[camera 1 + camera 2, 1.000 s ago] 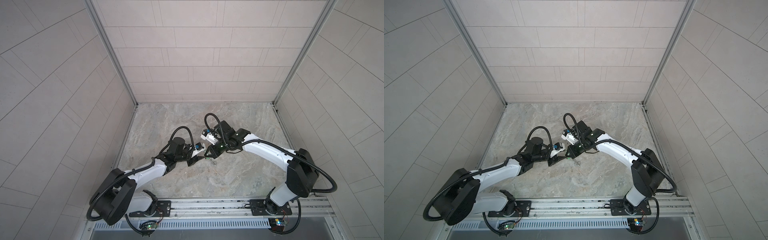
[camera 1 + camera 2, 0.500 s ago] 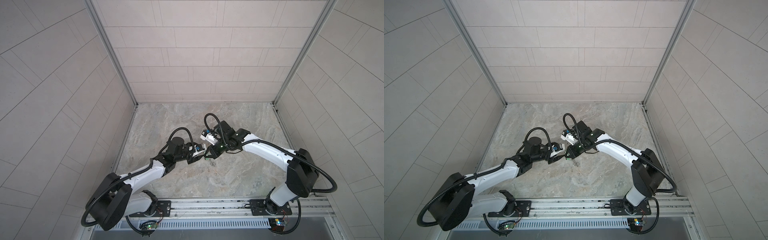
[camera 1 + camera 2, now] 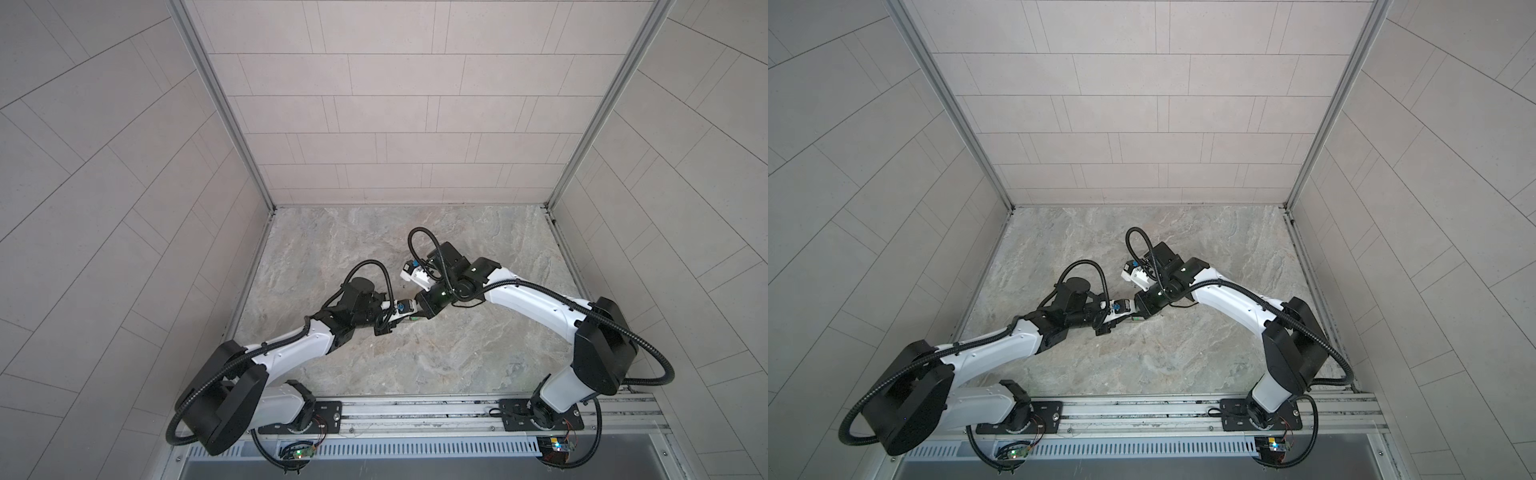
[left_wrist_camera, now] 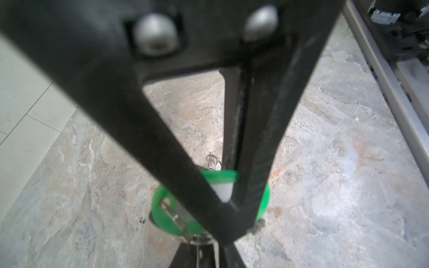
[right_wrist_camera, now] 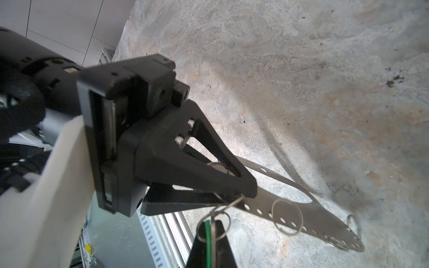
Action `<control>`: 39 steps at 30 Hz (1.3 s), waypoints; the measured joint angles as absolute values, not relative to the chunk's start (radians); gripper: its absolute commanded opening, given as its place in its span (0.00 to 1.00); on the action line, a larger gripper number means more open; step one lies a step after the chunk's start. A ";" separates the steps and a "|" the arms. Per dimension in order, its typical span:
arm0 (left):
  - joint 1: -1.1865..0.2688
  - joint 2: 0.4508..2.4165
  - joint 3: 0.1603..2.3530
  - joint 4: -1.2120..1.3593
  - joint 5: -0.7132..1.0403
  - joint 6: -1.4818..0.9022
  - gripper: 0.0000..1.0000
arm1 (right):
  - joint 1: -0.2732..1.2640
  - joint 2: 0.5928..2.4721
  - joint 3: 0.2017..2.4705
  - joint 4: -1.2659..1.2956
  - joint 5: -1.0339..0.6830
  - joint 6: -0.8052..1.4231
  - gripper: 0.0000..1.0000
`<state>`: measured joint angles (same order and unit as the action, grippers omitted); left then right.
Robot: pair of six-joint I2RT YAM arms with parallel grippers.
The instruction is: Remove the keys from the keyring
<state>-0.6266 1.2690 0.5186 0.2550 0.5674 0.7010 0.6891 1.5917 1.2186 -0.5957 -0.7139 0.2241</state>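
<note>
Left gripper [image 5: 246,195]: jaws pinched on one end of the keyring [image 5: 325,219], a flat grey slotted plate that appears held clear of the marbled tabletop [image 5: 301,81] beneath it. Right gripper [image 5: 211,228]: clamped on the green-headed key [image 4: 160,208], just beside the plate's gripped end and joined to it by a thin wire loop [image 5: 228,204]. Judgement: plate stiff, light, smooth metal, liable to pivot in a flat pinch, so best held close to the loop holes. Key tiny and light, its plastic head the surest hold. Loop springy, apt to snag. No brand, label or writing legible on plate or key.
</note>
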 measured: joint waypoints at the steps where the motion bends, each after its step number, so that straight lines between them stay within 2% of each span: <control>1: -0.627 1.269 0.519 0.255 0.564 0.697 0.13 | 0.689 1.592 1.219 -0.595 -0.714 0.224 0.00; 7: -0.627 1.268 0.519 0.257 0.541 0.656 0.00 | 0.687 1.585 1.191 -0.595 -0.706 0.228 0.00; 27: -0.627 1.243 0.485 0.302 0.524 0.509 0.00 | 0.667 1.558 1.137 -0.584 -0.690 0.244 0.00; 31: -0.627 1.243 0.480 0.336 0.519 0.463 0.00 | 0.667 1.557 1.108 -0.570 -0.690 0.244 0.07; 39: -0.627 1.243 0.475 0.393 0.517 0.395 0.00 | 0.667 1.557 1.088 -0.536 -0.669 0.244 0.14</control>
<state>-0.6270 1.2434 0.4747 0.3935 0.5175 0.3950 0.6674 1.5570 1.0878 -0.5358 -0.6685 0.2443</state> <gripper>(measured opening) 0.052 0.129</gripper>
